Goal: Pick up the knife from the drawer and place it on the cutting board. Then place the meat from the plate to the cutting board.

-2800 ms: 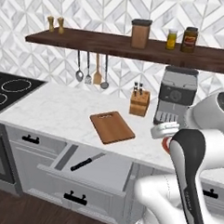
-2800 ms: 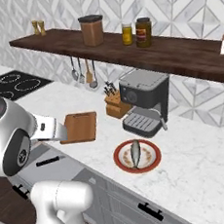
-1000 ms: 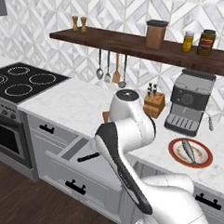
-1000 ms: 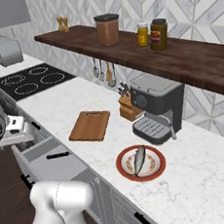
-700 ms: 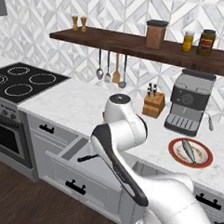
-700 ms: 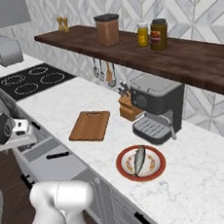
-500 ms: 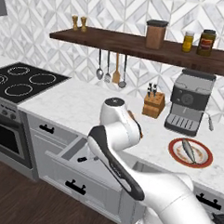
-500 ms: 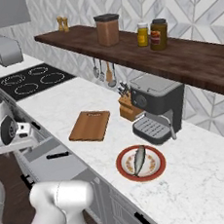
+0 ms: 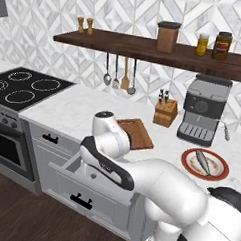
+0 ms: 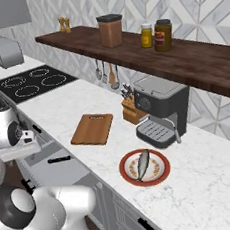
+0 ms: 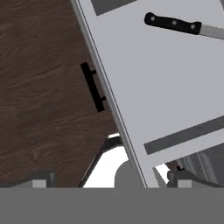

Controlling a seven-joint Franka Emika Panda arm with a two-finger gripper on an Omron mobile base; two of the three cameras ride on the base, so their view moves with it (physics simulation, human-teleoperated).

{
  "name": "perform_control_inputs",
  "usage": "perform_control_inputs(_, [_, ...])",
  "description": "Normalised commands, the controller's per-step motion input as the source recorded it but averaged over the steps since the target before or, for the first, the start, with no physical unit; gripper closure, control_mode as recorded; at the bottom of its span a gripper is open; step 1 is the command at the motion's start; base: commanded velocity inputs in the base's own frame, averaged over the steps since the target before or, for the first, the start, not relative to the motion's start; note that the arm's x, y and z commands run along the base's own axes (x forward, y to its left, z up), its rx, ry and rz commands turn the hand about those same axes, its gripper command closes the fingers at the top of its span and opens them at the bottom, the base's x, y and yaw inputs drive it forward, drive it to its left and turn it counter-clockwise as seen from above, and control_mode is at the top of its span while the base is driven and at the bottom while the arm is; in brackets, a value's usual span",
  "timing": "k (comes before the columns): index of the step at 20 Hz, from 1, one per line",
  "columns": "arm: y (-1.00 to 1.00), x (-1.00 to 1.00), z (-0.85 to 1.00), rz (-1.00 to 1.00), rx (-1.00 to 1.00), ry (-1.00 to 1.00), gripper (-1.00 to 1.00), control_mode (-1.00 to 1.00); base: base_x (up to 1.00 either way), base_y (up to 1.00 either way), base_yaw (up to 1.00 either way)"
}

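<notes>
Knife [image 11: 183, 25] lies flat inside the open drawer [image 11: 166, 87], near its far end | end effector [image 11: 109, 179] hangs above the drawer front, fingers wide apart, holding nothing | cutting board [image 10: 92, 129] on the worktop [image 10: 76, 108] | meat [image 10: 142, 164] on the plate [image 10: 127, 172]

- The table [image 10: 204, 178], white marble, carries the cutting board [image 10: 92, 129], lying flat near its front edge.
- Right of the board lies the plate [image 10: 144, 167], with the meat [image 10: 142, 164] on it.
- Farther back stand a wooden knife block [image 10: 132, 112] and a coffee machine [image 10: 161, 109], side by side.
- A black cooktop [image 10: 33, 82] sits at the table's left end.
- The open drawer [image 11: 175, 87] holds the knife [image 11: 183, 25] on its flat grey bottom.
- The wall shelf [image 10: 145, 51] carries jars.
</notes>
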Motion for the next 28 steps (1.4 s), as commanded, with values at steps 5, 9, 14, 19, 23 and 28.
perform_control_inputs(5, [0.36,0.33,-0.36,0.07,-0.05,0.06,-1.0,-1.0,0.0,0.0,0.0])
perform_control_inputs(9, [0.32,0.27,-0.35,0.03,-0.03,0.02,-1.0,-1.0,0.0,0.0,0.0])
perform_control_inputs(14, [0.23,0.37,-0.25,0.0,-0.04,0.02,-1.0,-1.0,0.0,0.0,0.0])
perform_control_inputs(19, [0.06,0.34,-0.27,0.0,-0.03,0.01,-1.0,-1.0,0.0,0.0,0.0])
perform_control_inputs(23, [0.03,0.31,-0.37,0.0,0.0,0.02,-1.0,-1.0,0.0,0.0,0.0])
perform_control_inputs(28, [0.11,0.05,-0.31,0.0,0.0,0.02,-1.0,-1.0,0.0,0.0,0.0])
